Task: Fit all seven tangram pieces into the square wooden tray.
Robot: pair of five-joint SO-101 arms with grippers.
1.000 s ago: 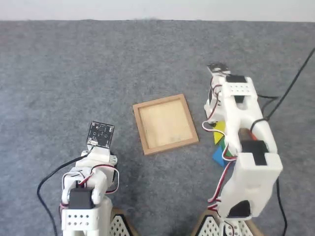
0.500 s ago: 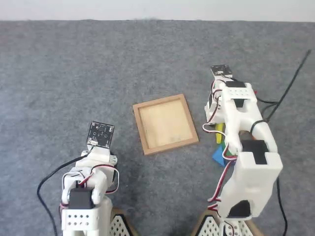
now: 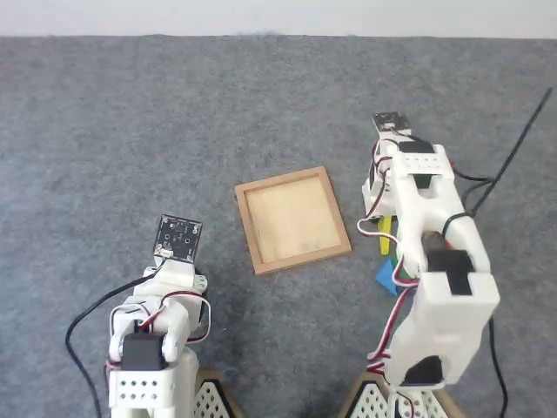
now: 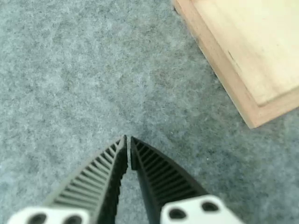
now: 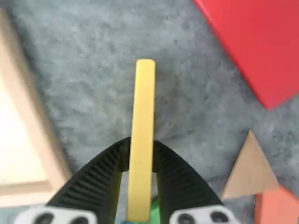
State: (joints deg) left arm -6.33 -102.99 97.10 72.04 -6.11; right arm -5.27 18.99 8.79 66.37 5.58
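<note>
The square wooden tray [image 3: 291,219] lies empty at the table's middle. My right arm [image 3: 422,200] hangs just right of it. In the right wrist view my right gripper [image 5: 141,142] is shut on a yellow piece [image 5: 144,102], held on edge above the carpet beside the tray's rim [image 5: 32,126]. A sliver of that yellow piece [image 3: 385,239] shows under the arm, with green [image 3: 393,258] and blue [image 3: 385,277] pieces below it. A red piece [image 5: 252,42], a tan triangle [image 5: 247,168] and an orange piece [image 5: 278,205] lie nearby. My left gripper [image 4: 127,139] is shut and empty over carpet, short of the tray's corner [image 4: 243,70].
My left arm [image 3: 161,313] sits at the lower left, well away from the tray. Grey carpet covers the whole table, with open room left of and behind the tray. A black cable [image 3: 513,148] trails off to the right.
My right arm turned its wrist while staying at about the same spot. The yellow piece under it went from lying broad to showing as a thin edge. The left arm stayed still.
</note>
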